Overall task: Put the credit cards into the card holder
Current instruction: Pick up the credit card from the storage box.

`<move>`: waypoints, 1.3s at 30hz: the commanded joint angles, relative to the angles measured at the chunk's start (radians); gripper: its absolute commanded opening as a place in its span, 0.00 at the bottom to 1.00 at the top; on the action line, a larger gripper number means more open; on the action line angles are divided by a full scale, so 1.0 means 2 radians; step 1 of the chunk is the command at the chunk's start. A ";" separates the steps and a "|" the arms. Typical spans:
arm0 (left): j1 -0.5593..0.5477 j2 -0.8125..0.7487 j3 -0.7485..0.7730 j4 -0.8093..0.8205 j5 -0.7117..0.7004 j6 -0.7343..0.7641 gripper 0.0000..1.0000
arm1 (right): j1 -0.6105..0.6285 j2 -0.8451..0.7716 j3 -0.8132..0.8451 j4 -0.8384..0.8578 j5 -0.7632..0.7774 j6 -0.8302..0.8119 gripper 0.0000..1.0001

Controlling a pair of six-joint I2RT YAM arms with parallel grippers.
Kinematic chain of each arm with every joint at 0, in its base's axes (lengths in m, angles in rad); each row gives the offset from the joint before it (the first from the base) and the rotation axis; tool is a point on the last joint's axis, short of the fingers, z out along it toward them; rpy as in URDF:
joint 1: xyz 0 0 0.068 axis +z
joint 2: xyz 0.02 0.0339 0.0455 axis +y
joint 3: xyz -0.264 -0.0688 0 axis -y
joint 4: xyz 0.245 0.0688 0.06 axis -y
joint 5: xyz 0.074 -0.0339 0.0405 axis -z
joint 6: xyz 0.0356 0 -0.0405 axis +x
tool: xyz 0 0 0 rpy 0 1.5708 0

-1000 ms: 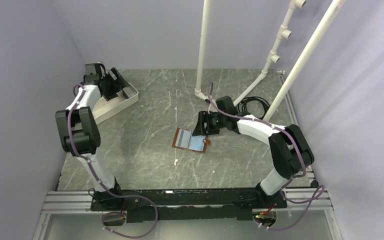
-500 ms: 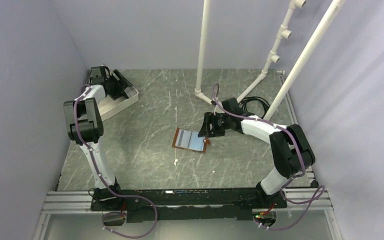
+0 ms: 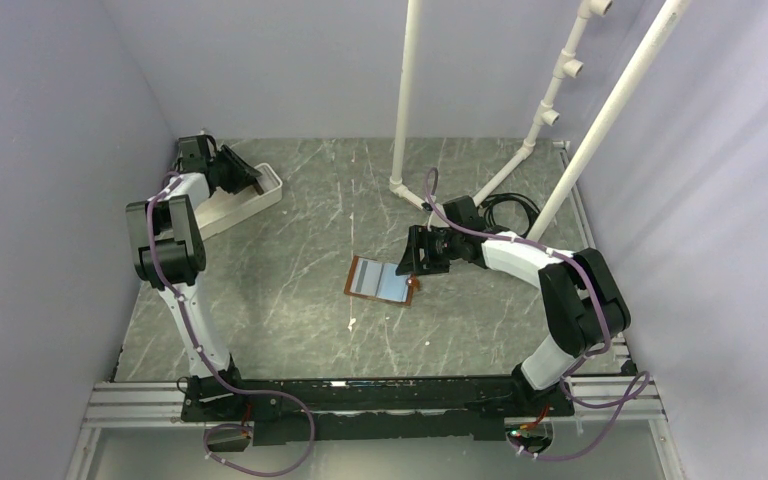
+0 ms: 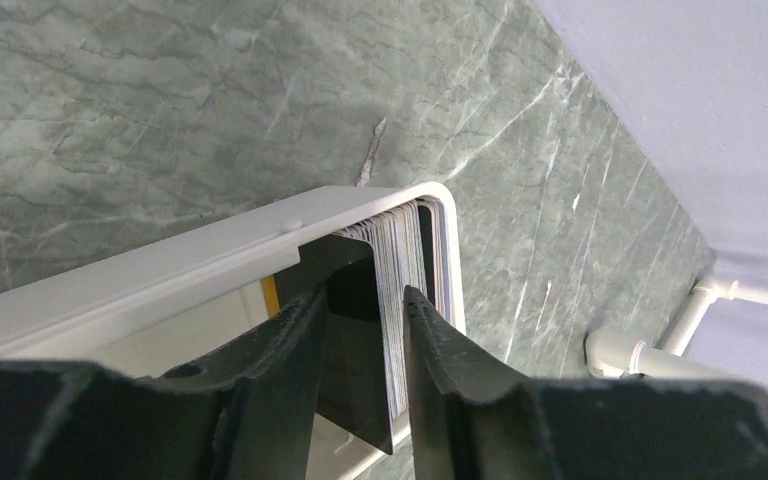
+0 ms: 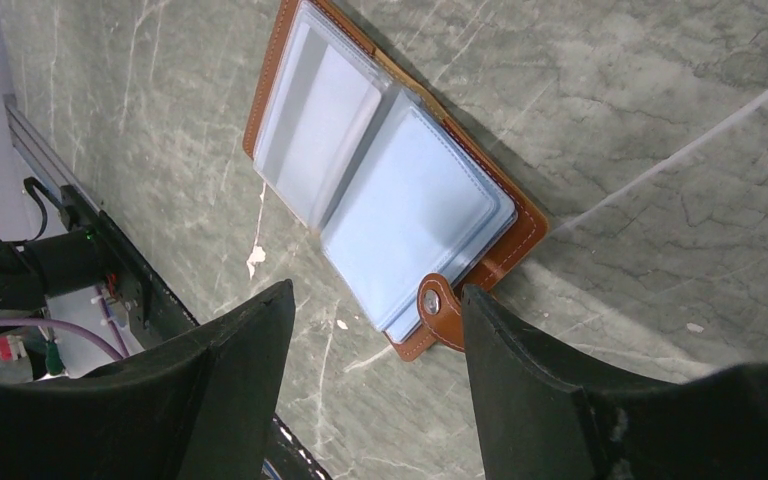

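One card holder [image 5: 390, 190] lies on the desk [image 3: 290, 260]. One white tray [image 3: 260, 197] holds a single stack of credit cards [image 4: 405, 255], packed too tightly to count. There are two claws: the left claw [image 4: 365, 300] and the right claw [image 5: 375, 300]. Three white pipes [image 3: 405, 100] stand behind, beside one black cable coil [image 3: 505, 208].

Brown card holder [image 5: 400, 215] lies open flat; credit cards [image 4: 410, 245] stand edgewise, stacked.

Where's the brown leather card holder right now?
In the top view the small brown leather card holder lies open near the middle of the grey marbled table, just left of the right gripper.
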 commanded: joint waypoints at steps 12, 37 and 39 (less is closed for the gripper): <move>0.006 -0.019 0.034 -0.050 0.021 0.021 0.16 | -0.001 -0.006 -0.005 0.026 -0.013 0.001 0.64; -0.038 -0.242 -0.071 -0.164 0.328 0.146 0.00 | 0.018 -0.040 -0.023 0.093 -0.086 0.040 0.67; -0.083 -0.255 -0.091 -0.178 0.355 0.196 0.00 | 0.018 -0.052 -0.036 0.159 -0.128 0.083 0.70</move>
